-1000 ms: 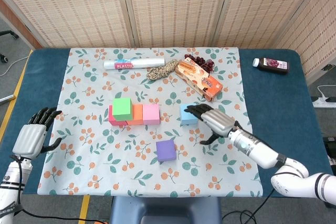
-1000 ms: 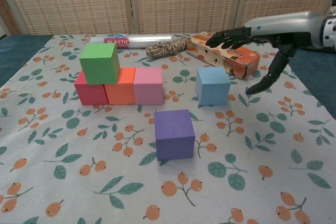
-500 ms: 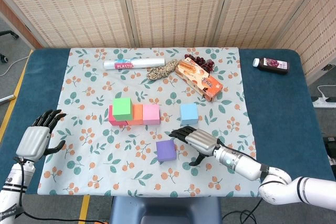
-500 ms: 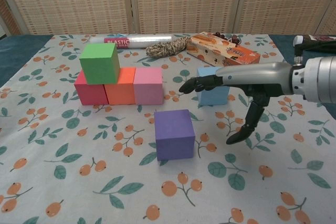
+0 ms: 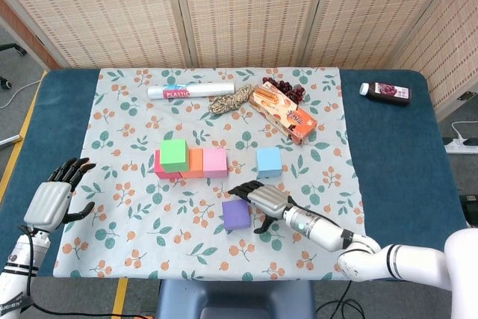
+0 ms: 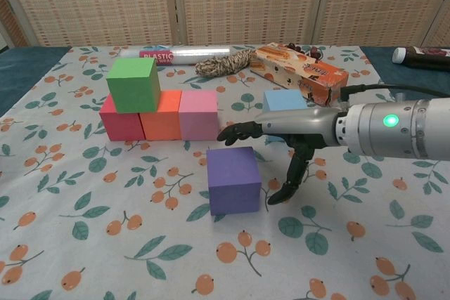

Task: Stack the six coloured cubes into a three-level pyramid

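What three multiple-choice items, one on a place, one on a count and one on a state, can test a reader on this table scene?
1. Where is the green cube?
A. on the base row
B. beside the purple cube
C. on the box

2. How many cubes form the base row?
A. two
B. three
C. four

3. The right hand is
A. holding the blue cube
B. open over the purple cube
C. pressing the pink cube

Answers:
1 A, it rests on the red cube and orange cube.
2 B, red, orange, pink cube.
3 B, fingers spread, holding nothing.
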### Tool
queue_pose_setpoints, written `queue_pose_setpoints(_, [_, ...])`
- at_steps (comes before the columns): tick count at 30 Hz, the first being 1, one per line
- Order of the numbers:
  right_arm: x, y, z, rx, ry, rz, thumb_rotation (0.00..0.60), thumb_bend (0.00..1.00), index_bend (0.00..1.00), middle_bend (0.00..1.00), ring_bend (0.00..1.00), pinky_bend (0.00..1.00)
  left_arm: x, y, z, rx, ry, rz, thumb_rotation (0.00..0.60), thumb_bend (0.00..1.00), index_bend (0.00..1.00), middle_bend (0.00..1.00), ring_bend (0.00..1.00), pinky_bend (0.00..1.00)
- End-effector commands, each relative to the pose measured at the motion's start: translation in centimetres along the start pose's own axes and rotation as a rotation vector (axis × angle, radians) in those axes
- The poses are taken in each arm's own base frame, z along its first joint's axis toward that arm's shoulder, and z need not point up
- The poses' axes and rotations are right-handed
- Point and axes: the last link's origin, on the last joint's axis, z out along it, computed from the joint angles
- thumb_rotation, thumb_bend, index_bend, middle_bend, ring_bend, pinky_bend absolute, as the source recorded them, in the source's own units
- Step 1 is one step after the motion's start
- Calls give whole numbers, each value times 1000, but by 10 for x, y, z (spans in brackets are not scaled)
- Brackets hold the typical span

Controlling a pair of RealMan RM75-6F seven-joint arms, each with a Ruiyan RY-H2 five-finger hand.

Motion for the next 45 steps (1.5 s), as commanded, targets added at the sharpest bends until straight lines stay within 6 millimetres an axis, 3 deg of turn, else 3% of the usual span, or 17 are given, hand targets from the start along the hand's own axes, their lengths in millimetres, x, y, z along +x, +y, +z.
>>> queue_pose_setpoints(1, [-3, -2, 6, 2, 13, -16, 600, 0, 92, 99, 0, 10, 0, -1, -1, -7, -5, -8, 600, 305, 158, 67, 31, 143])
queue_pose_setpoints(9, [-5, -5, 11, -6, 80, -30, 600, 6, 325, 261, 82, 86, 1, -3, -1, -19, 7, -18, 600, 297, 158, 67, 31, 146])
queue_pose_setpoints(13, [7, -12, 1, 11, 127, -13, 600, 17, 352, 288, 102, 106, 1, -4, 1, -30, 3, -3, 600, 295, 161, 70, 31, 149])
queue_pose_setpoints(17, [34, -23, -17, 39, 186, 3, 600, 17, 354, 290, 105, 106, 0, 0, 3, -54, -9, 29, 600, 296, 161, 71, 31, 149])
queue_pose_setpoints(23, [92, -31, -35, 30, 288, -14, 600, 17, 354, 290, 105, 106, -3, 8, 5, -89, -19, 51, 600, 298, 161, 72, 31, 149])
queue_pose_setpoints(26, [114, -28, -30, -1, 295, -18, 600, 17, 354, 290, 105, 106, -5, 11, 5, -98, -25, 46, 600, 300, 161, 72, 31, 149])
queue_pose_setpoints(31, [134, -26, -10, -45, 266, -29, 600, 17, 354, 290, 105, 106, -7, 13, 6, -95, -29, 29, 600, 299, 161, 73, 31, 149])
queue_pose_setpoints(45, [153, -24, 53, -93, 182, 26, 600, 17, 354, 289, 106, 105, -8, 10, 5, -63, -32, 0, 600, 299, 161, 74, 31, 149])
